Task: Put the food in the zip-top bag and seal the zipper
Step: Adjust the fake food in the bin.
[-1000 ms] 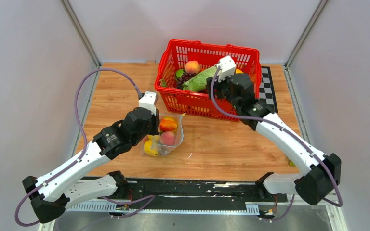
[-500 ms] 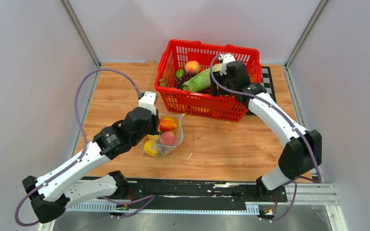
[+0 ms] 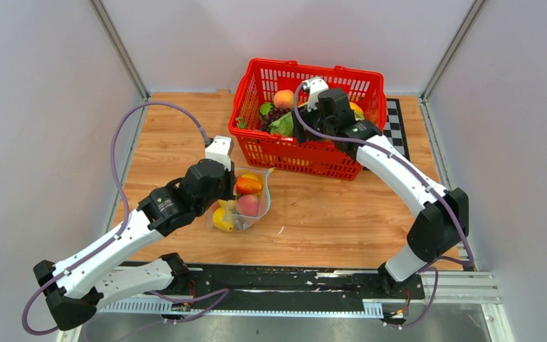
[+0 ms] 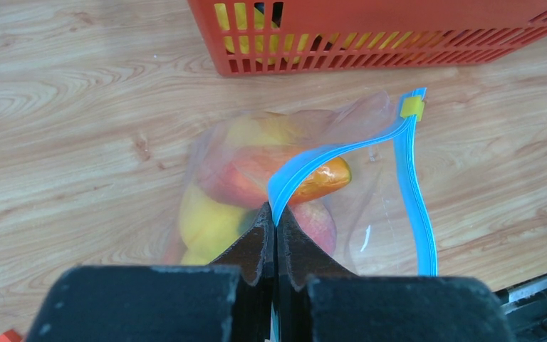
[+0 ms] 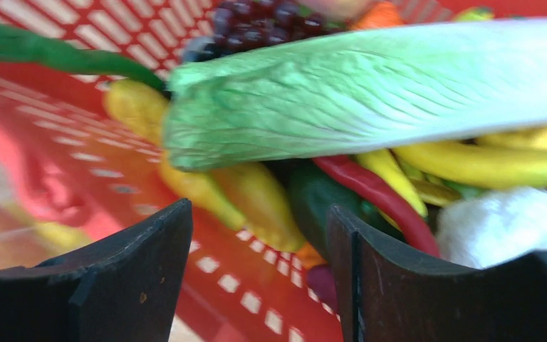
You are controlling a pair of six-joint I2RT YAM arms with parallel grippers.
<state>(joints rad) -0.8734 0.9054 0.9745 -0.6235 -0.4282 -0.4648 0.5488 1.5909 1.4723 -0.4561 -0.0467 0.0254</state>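
Note:
The clear zip-top bag [image 3: 253, 206] lies on the table in front of the basket, its mouth held open. It holds a peach [image 3: 248, 205], an orange piece [image 3: 249, 184] and yellow fruit [image 3: 222, 219]. My left gripper [image 4: 275, 214] is shut on the bag's blue zipper strip [image 4: 417, 199]. In the left wrist view the orange piece [image 4: 320, 178] and yellow fruit [image 4: 206, 221] show through the plastic. My right gripper [image 5: 260, 214] is open inside the red basket, above yellow toy fruit [image 5: 256, 196] and the cabbage [image 5: 370, 85].
The red basket [image 3: 285, 153] stands at the back centre with a peach [image 3: 283, 98], grapes [image 3: 274, 114], cabbage, bananas [image 5: 484, 164], a red pepper [image 5: 377, 192] and white cauliflower [image 5: 506, 224]. A checkerboard [image 3: 394, 128] lies right of it.
My right gripper has shifted a little to the left and dipped among the produce. The left gripper and bag have not moved.

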